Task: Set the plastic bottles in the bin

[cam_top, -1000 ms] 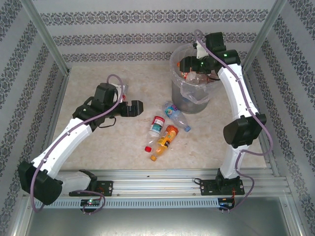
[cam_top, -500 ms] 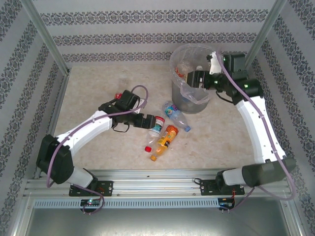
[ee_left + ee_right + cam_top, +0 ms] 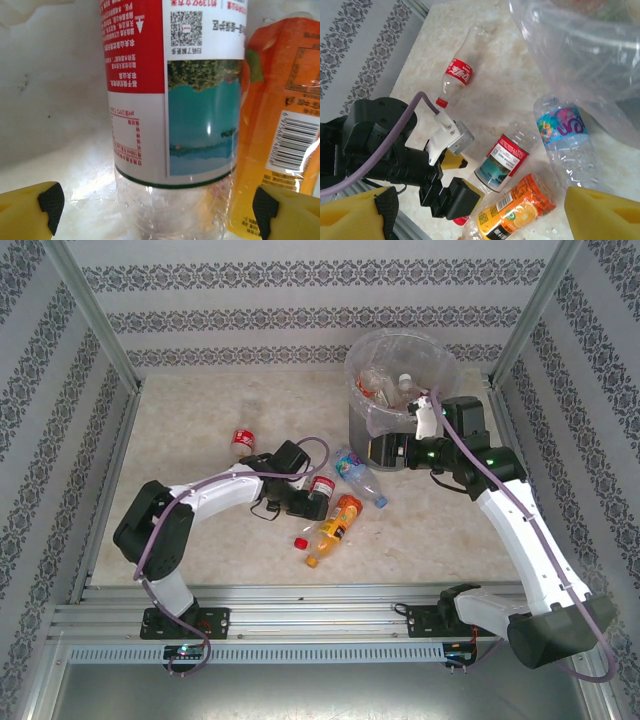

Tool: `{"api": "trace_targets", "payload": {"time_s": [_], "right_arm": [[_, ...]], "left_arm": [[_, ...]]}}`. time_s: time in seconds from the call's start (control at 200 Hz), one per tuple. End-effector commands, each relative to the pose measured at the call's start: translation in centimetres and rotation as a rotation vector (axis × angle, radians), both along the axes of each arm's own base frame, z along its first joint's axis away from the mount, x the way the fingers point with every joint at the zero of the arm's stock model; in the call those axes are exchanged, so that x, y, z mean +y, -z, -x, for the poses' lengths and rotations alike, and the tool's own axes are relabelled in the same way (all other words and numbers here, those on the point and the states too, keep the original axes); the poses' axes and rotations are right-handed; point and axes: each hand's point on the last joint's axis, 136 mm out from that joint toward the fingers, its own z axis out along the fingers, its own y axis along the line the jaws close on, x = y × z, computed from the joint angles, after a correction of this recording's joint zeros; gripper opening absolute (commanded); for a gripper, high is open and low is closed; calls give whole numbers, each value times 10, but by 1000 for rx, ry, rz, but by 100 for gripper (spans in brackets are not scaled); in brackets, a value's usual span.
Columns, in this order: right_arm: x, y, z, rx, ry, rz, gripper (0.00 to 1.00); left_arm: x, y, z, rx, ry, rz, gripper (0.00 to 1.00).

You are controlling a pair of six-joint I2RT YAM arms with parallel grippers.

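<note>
Left arm in on the bottles, right arm back from the bin

The left arm has swung from left of centre to mid-frame, its elbow moving up and in from the lower left. The left gripper [image 3: 157,202], earlier well apart from the red-and-white-labelled bottle [image 3: 322,484], now has its fingers spread on either side of it. That swing uncovered a red-labelled bottle [image 3: 242,439] up and left of centre. The right gripper [image 3: 378,452] has left the mouth of the bin [image 3: 360,420] and dropped lower in the frame against its wall, baring the bottles inside [image 3: 385,385].
</note>
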Motion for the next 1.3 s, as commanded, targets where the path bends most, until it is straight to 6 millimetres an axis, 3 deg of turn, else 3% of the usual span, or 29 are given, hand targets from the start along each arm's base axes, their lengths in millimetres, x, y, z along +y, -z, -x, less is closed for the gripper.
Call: {"api": "trace_targets", "payload": {"time_s": [0.0, 0.13, 0.31, 0.485, 0.565, 1.014, 1.294], "right_arm": [[4, -2, 2, -21, -5, -20, 87], [3, 0, 1, -18, -3, -14, 86], [4, 4, -1, -9, 3, -15, 86], [6, 8, -1, 5, 10, -34, 86], [11, 8, -2, 9, 12, -67, 85], [47, 14, -17, 58, 31, -199, 90], [74, 18, -38, 74, 8, -239, 95]], "left_arm": [[-13, 1, -10, -32, 14, 7, 96], [-15, 8, -12, -22, 8, 4, 92], [-17, 9, -14, -24, 1, 8, 78], [-15, -4, -18, -64, -16, 19, 66], [-16, -20, -22, -108, -23, 46, 61], [-48, -136, -23, -305, -6, 423, 61], [-65, -179, -10, -332, 44, 646, 63]]}}
